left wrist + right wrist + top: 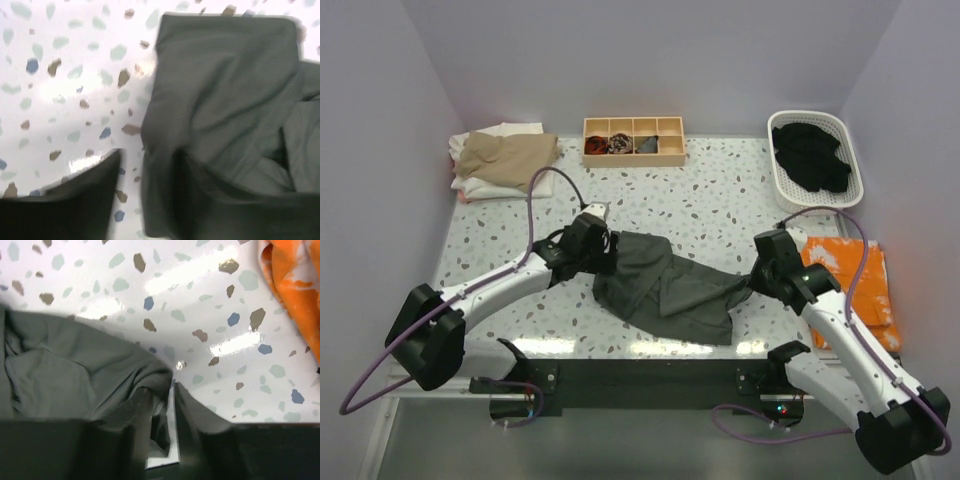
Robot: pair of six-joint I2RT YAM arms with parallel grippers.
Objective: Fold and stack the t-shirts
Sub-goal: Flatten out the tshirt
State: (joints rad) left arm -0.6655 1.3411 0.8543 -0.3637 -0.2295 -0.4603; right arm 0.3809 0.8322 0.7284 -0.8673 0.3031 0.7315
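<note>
A dark charcoal-grey t-shirt (665, 285) lies crumpled on the speckled table near the front middle. My left gripper (604, 243) sits at its upper left edge. In the left wrist view the jaws (150, 165) stand apart with the shirt's edge (225, 90) between them and bare table beside the left finger (75, 200). My right gripper (753, 281) is at the shirt's right corner, which is drawn out to a point toward it. In the right wrist view the gripper (172, 390) is shut on bunched grey cloth (75, 370). Folded tan and white t-shirts (505, 155) are stacked at the back left.
A wooden compartment tray (633, 152) with small rolled bundles stands at the back middle. A white basket (788, 180) holding black cloth is at the back right. An orange patterned cloth (860, 290) lies at the right edge, close to my right arm.
</note>
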